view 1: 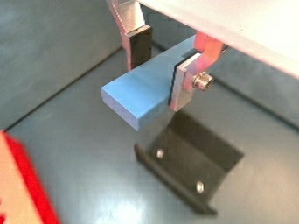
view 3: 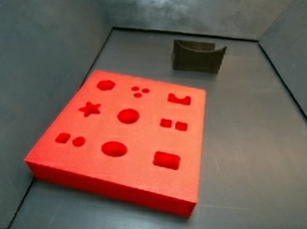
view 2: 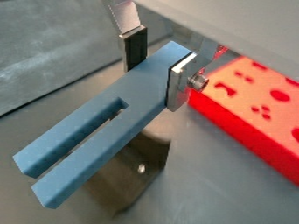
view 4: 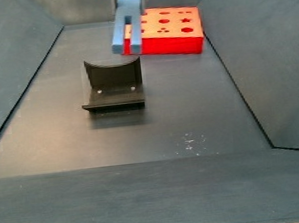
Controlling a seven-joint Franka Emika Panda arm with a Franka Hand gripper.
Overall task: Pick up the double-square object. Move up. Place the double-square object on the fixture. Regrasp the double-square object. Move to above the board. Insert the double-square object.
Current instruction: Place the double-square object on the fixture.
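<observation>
My gripper (view 1: 162, 74) is shut on the solid end of the slate-blue double-square object (view 1: 140, 92) and holds it in the air. In a wrist view (view 2: 100, 140) its two prongs point away from the fingers. In a side view the object (view 4: 127, 25) is roughly level, prongs toward the camera, above and behind the fixture (view 4: 113, 82). The fixture, a dark block with a U-shaped notch, lies below the object in both wrist views (view 1: 187, 162). The red board (view 3: 128, 134) with shaped cutouts lies flat on the floor, apart from the fixture (view 3: 197, 55).
Grey walls enclose the dark floor on all sides (view 4: 28, 76). The board (view 4: 171, 31) lies at the far end in that side view, just beyond the held object. The board's edge shows in both wrist views (view 2: 251, 105).
</observation>
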